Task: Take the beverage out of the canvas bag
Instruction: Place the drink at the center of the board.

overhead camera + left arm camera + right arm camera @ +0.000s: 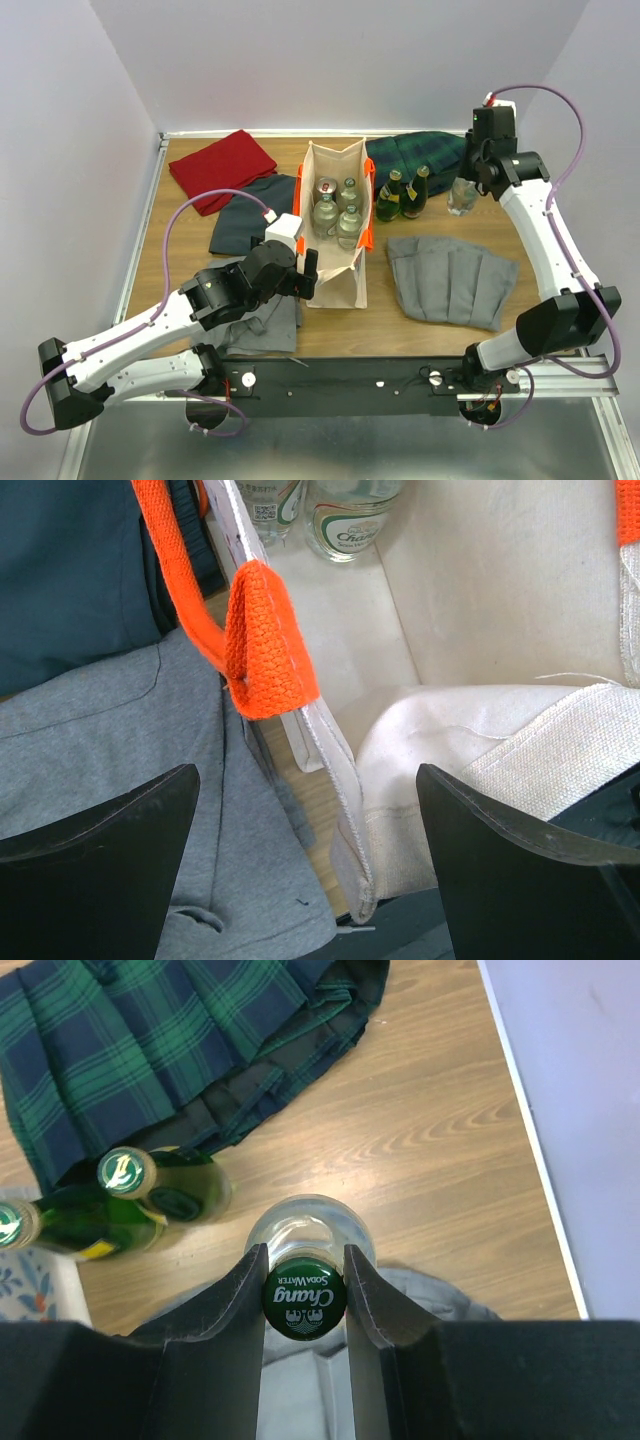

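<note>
Your left gripper (305, 860) is spread wide at the near left corner of the canvas bag (337, 272), one finger (95, 830) outside over the grey shirt (120, 770) and the other finger (520, 860) over the bag's cream interior, so the bag's wall sits in the gap between them. From the wrist view I can't tell whether either finger actually touches the fabric. An orange handle (262, 640) hangs folded over that rim, right in front of your camera.

The bag stands upright mid-table with its mouth open. Inside, you've got three clear glass bottles (349, 226) plus a red-topped can (326, 187), all bunched toward the far end.

Across on the right, grey folded trousers (450, 280) lie flat near the front of the table. Further back, your right gripper (305, 1280) is clamped narrow on the neck of a clear soda bottle (310, 1230), fingers pressed to either side just under its green Chang cap (304, 1302). That bottle stands outside the bag, near the right edge of the wooden table (440, 1130). Two green bottles (400, 196) stand just beside it on the bag side, at the edge of a green plaid cloth (150, 1040).

Far left, there's a red cloth (222, 168) and a dark blue-grey garment (250, 220).
</note>
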Robot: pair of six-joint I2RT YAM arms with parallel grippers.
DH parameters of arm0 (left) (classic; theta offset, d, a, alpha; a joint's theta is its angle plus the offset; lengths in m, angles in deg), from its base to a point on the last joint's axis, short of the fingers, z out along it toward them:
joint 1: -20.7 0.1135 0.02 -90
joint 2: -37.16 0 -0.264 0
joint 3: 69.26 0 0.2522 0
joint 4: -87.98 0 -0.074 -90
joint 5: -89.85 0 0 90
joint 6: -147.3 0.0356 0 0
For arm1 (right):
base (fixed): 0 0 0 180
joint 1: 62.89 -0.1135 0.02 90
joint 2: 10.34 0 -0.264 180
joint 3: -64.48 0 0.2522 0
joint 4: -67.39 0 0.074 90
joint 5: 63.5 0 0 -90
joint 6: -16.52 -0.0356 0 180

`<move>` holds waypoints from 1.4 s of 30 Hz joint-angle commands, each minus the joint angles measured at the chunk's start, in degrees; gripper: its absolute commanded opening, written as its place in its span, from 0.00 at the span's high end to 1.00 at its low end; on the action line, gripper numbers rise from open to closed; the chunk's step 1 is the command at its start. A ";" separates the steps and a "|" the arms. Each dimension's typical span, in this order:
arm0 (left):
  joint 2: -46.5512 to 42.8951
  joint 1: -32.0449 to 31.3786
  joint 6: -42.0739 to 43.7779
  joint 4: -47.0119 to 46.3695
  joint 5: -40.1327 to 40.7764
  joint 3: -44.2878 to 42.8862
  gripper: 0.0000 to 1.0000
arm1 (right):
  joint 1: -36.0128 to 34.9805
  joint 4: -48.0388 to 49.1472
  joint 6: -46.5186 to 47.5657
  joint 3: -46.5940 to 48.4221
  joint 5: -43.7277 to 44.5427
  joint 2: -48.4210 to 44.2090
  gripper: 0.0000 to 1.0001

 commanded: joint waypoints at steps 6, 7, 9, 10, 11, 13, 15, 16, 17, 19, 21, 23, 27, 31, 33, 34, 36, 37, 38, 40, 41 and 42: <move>1.23 -0.25 0.92 2.25 -0.28 -0.85 0.01 | 1.93 22.99 -0.58 -10.05 -2.35 -3.41 0.99; 1.23 -0.17 0.92 2.25 -0.28 -0.94 0.01 | 1.93 24.23 -0.58 -10.85 -2.09 -3.23 0.99; 1.41 -0.17 1.01 2.25 -0.20 -1.03 0.01 | 1.93 26.34 -0.84 -11.56 -2.09 -2.53 0.99; 1.41 -0.25 1.01 2.33 0.07 -1.12 0.01 | 1.93 27.13 -0.84 -12.34 -1.91 -2.27 0.99; 1.67 -0.26 1.09 2.42 0.16 -1.12 0.01 | 2.02 27.92 -0.84 -12.79 -1.82 -2.00 0.99; 1.85 -0.25 1.09 2.42 0.24 -1.38 0.01 | 2.11 30.47 -1.02 -14.45 -1.12 -1.30 0.99; 2.02 -0.17 1.09 2.51 0.33 -1.29 0.01 | 2.11 33.02 -1.02 -15.51 -0.68 -0.86 0.99; 2.03 -0.25 1.18 2.42 0.33 -1.29 0.01 | 2.11 33.55 -1.02 -15.78 -0.51 -0.34 0.99; 2.11 -0.26 1.18 2.68 0.51 -1.38 0.01 | 2.02 34.25 -1.02 -16.39 -0.59 -0.07 0.99; 2.11 -0.17 1.18 2.95 0.68 -1.38 0.01 | 2.11 34.44 -1.28 -16.13 -0.42 0.72 0.99; 1.94 -0.26 0.92 3.30 1.21 -1.47 0.01 | 2.11 34.96 -1.46 -16.22 -0.24 1.16 0.99; 1.85 -0.17 0.83 3.21 1.39 -1.20 0.01 | 2.02 35.49 -1.28 -16.39 -0.15 2.13 0.99; 2.20 -0.17 0.92 3.30 1.56 -1.29 0.01 | 2.28 36.81 -1.55 -16.40 -0.33 4.15 0.99; 2.46 -0.17 0.92 3.39 1.65 -1.56 0.01 | 2.46 36.99 -2.25 -15.78 -0.68 5.73 0.99; 2.38 -0.26 0.92 3.39 1.83 -1.56 0.01 | 2.55 37.07 -2.25 -15.52 -1.03 6.61 0.99; 2.46 -0.17 0.92 3.48 1.91 -1.56 0.01 | 2.55 36.90 -2.25 -15.17 -1.55 7.05 0.99; 2.64 -0.17 1.01 3.48 2.00 -1.64 0.01 | 2.55 36.20 -2.34 -14.73 -1.91 7.67 0.99; 2.73 -0.25 0.92 3.65 2.00 -1.64 0.01 | 2.46 36.19 -2.34 -14.64 -2.17 8.28 0.99; 2.73 -0.26 1.01 3.65 2.09 -1.64 0.01 | 2.55 36.11 -2.34 -14.46 -2.35 8.54 0.99; 2.73 -0.17 0.92 3.65 2.18 -1.47 0.01 | 2.64 35.84 -2.34 -14.37 -2.61 9.16 0.99; 2.73 -0.17 0.83 3.65 2.18 -1.47 0.01 | 2.64 35.93 -2.34 -14.37 -2.87 9.34 0.99; 2.73 -0.17 0.74 3.65 2.18 -1.55 0.01 | 2.64 36.02 -2.34 -14.37 -3.14 9.60 0.99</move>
